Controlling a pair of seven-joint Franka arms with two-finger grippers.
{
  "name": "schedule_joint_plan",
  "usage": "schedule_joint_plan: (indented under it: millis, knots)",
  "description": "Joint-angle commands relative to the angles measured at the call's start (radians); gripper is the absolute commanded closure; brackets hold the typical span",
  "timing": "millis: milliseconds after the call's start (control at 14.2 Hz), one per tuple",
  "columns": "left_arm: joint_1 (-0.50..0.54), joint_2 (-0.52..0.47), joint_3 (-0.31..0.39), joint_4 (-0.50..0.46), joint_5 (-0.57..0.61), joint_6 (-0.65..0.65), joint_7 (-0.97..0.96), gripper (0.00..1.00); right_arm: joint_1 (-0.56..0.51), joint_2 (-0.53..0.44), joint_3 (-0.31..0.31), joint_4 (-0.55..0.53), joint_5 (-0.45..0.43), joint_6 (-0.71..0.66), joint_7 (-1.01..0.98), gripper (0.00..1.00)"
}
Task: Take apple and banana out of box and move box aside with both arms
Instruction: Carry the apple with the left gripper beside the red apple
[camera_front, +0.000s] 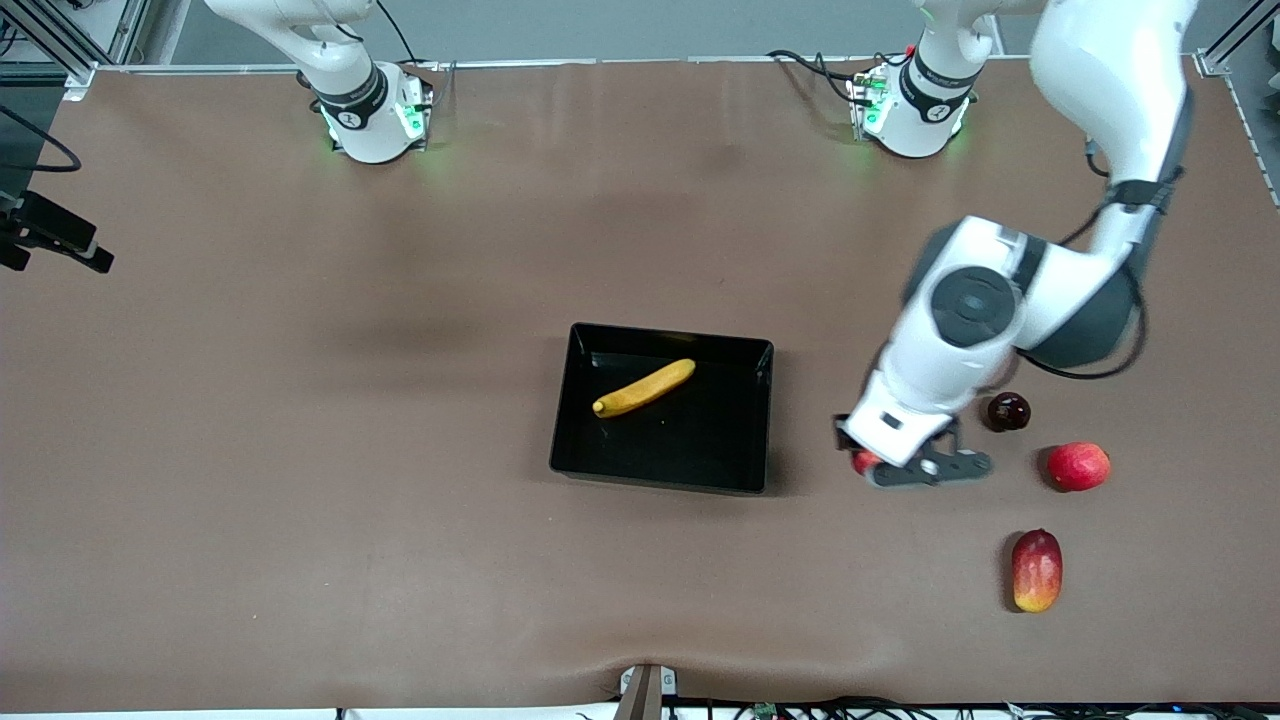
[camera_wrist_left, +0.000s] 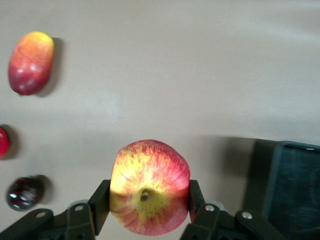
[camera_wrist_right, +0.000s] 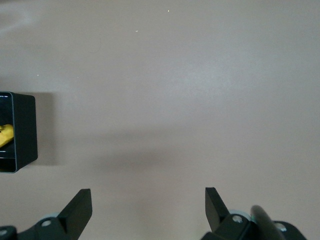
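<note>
The worktop (camera_front: 300, 450) was plain matte brown. The box (camera_front: 758, 420) was glossy black, the banana (camera_front: 645, 388) yellow. The apple (camera_wrist_left: 149, 186) was red-streaked over yellow patches. The mango (camera_front: 1036, 570) ran red into yellow; one round fruit (camera_front: 1078, 466) was pinkish red, another (camera_front: 1008, 411) dark maroon.

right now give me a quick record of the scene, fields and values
left gripper: shut on apple, over bare table between tray and loose fruits
right gripper: open, empty, waiting over bare table
tray: black, mid-table
banana: lying in tray
mango: on table, left arm's end, nearest front camera
pinkish-red fruit: on table
dark round fruit: on table
</note>
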Motion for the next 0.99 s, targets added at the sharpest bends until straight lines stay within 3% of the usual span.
schedule_joint_plan:
  millis: [0, 212, 494, 918]
  knots:
    - [0.063, 0.048, -0.009, 0.006, -0.012, -0.008, 0.057, 1.00, -0.017, 0.012, 0.010, 0.027, 0.021, -0.008, -0.013, 0.00]
    - [0.096, 0.105, -0.006, -0.022, -0.007, 0.009, 0.076, 1.00, -0.017, 0.012, 0.010, 0.025, 0.022, -0.008, -0.013, 0.00]
    - [0.177, 0.111, -0.004, -0.100, 0.005, 0.064, 0.115, 1.00, -0.017, 0.012, 0.010, 0.025, 0.023, -0.008, -0.013, 0.00]
    - [0.229, 0.155, 0.008, -0.085, 0.030, 0.185, 0.214, 1.00, -0.017, 0.012, 0.010, 0.025, 0.023, -0.008, -0.013, 0.00]
